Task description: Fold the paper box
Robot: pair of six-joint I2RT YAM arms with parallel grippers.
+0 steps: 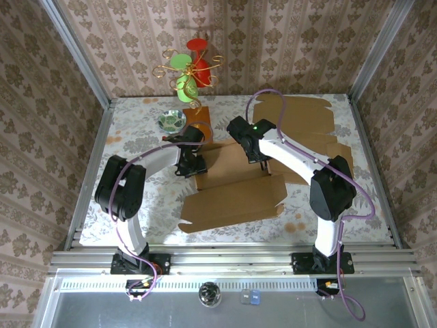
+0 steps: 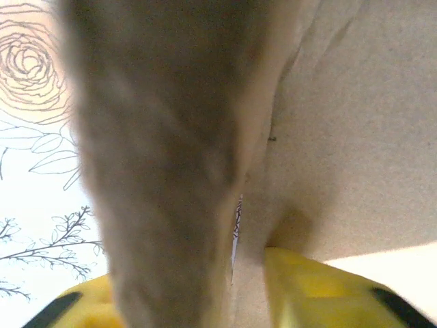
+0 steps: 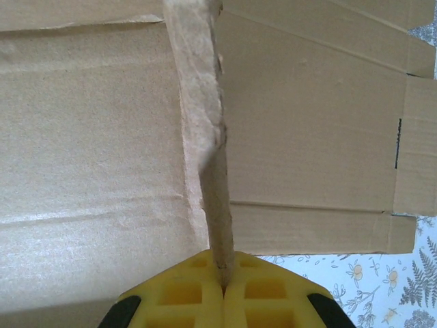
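Cardboard in my right hand: the flat brown corrugated paper box lies mid-table on the flowered white tablecloth, its panels spread. My right gripper is clamped tight on the edge of a raised side flap, standing it upright. My left gripper straddles the opposite flap; its pads are open, not pinching. I judge this the wall-raising step, early on. Next calls for swinging both flaps inward together without tearing the ragged edge.
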